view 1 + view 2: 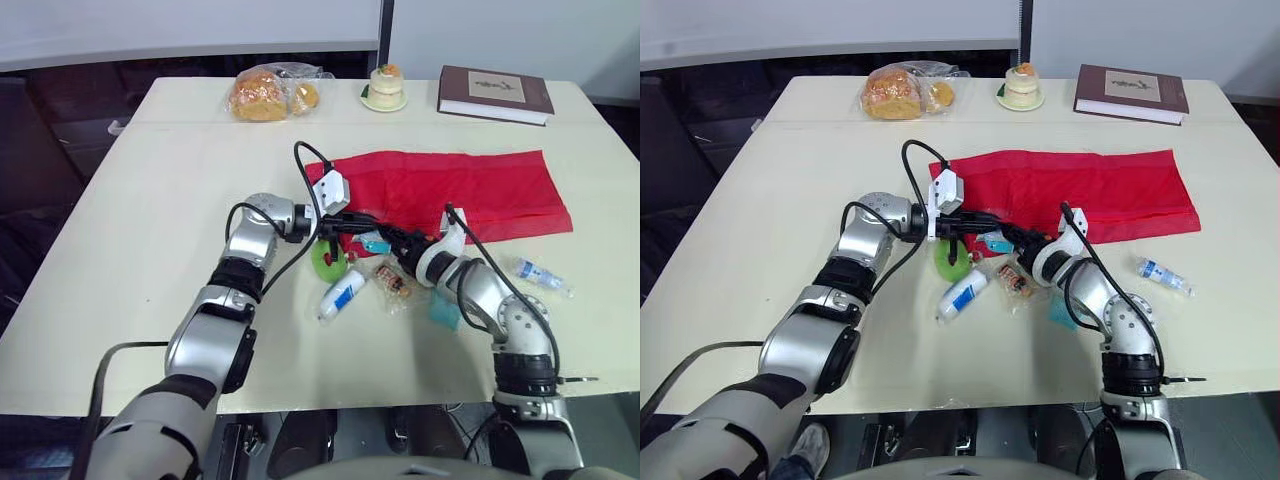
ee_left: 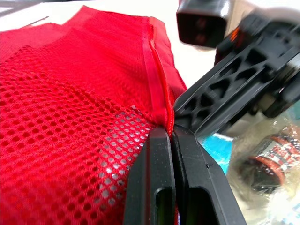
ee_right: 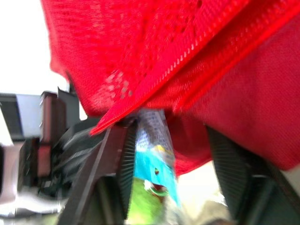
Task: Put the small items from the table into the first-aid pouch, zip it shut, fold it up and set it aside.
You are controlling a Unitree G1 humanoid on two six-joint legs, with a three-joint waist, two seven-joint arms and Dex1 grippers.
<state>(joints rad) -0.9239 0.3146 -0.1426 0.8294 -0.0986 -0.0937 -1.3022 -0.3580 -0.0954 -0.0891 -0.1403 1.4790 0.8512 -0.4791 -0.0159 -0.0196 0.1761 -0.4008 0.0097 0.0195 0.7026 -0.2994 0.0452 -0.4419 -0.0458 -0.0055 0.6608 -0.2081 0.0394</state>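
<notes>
Head view: red pouch (image 1: 450,190) spread flat mid-surface (image 1: 150,200). Left gripper (image 1: 345,222) and right gripper (image 1: 388,240) meet at its near-left edge. Green roll (image 1: 327,262), tube (image 1: 342,294), clear packet (image 1: 392,282) and small bottle (image 1: 538,274) lie on surface beside pouch.

Left wrist view: left gripper clenched on pouch mesh edge by zipper (image 2: 157,70).

Right wrist view: right gripper released, fingers (image 3: 117,159) apart under pouch lip, blue-white packet (image 3: 152,164) between them, against one finger.

First-aid pouch (image 1: 450,190): red woven cloth with open mesh panel (image 2: 70,140), matt. Table (image 1: 150,200) under the pouch: smooth, matt cream top. Bread bag (image 1: 270,92) beyond the pouch: clear glossy plastic. Left gripper (image 2: 171,133) fingers (image 2: 152,187): matt black plastic.
</notes>
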